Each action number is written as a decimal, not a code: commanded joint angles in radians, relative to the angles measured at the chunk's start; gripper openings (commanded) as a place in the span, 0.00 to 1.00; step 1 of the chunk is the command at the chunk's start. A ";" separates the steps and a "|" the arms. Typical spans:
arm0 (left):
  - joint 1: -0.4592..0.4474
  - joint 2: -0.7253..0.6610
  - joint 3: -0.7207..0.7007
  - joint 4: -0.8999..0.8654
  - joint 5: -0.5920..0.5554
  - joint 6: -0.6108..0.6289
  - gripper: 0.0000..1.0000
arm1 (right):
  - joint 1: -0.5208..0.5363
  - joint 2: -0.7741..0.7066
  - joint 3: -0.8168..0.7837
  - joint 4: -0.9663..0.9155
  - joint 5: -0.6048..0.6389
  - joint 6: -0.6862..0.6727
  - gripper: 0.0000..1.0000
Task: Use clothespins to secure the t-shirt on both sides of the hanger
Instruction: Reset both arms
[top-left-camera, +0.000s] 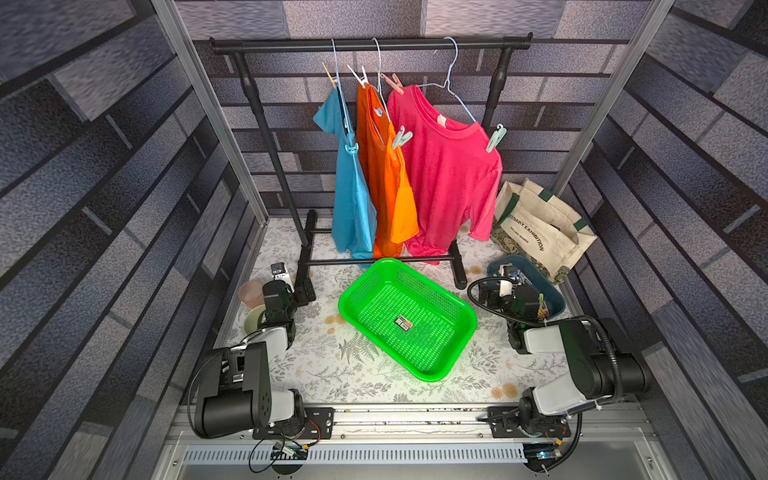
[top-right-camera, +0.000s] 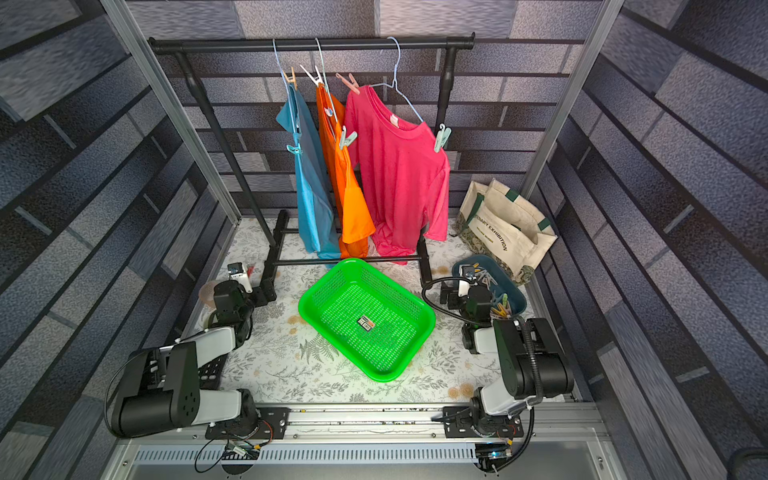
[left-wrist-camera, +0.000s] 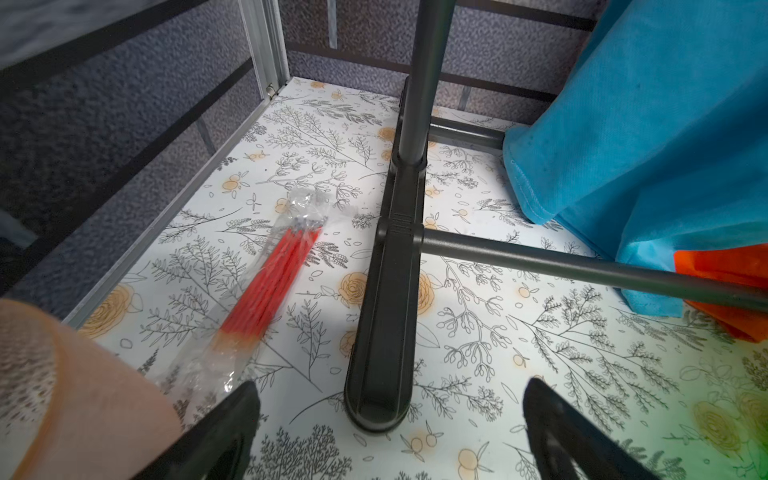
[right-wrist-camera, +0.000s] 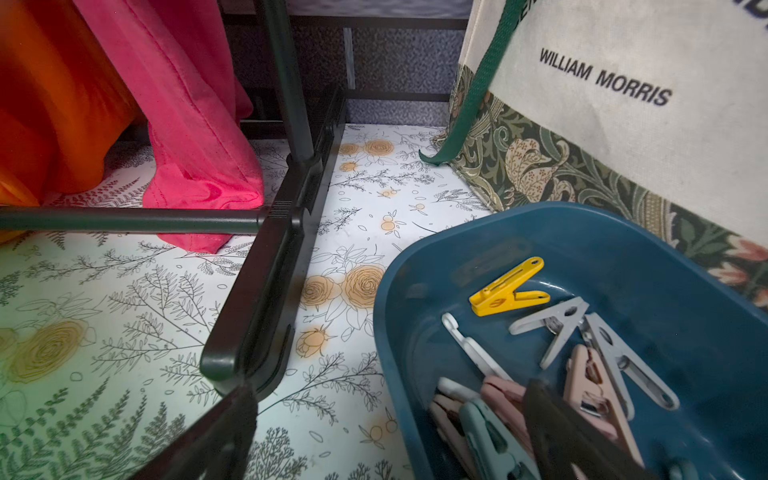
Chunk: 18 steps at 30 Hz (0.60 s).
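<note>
Both tools are spread wide, holding nothing. My right gripper straddles the rim of the blue tub, which keeps the loose clothespins inside within reach. My left gripper sits low by the rack foot, out of the way. The pink t-shirt on its hanger seems pegged at both shoulders.

The green perforated plastic basket fills the middle of the floral-patterned surface, leaving bare strips in front and on both sides. Behind it the base bars of the black metal clothes rack lie low across the surface. The hanging blue t-shirt, orange t-shirt and pink t-shirt close most of its span. A cream canvas tote bag and dark blue plastic tray crowd the far right corner.
</note>
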 joint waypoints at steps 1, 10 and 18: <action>-0.015 -0.049 -0.058 0.111 -0.112 -0.044 1.00 | -0.006 0.004 0.002 0.038 -0.019 -0.007 1.00; -0.072 0.245 0.042 0.242 -0.011 0.032 1.00 | -0.005 0.005 0.003 0.033 0.016 0.007 1.00; -0.080 0.221 0.073 0.147 -0.044 0.026 1.00 | -0.006 0.003 0.047 -0.049 0.097 0.033 1.00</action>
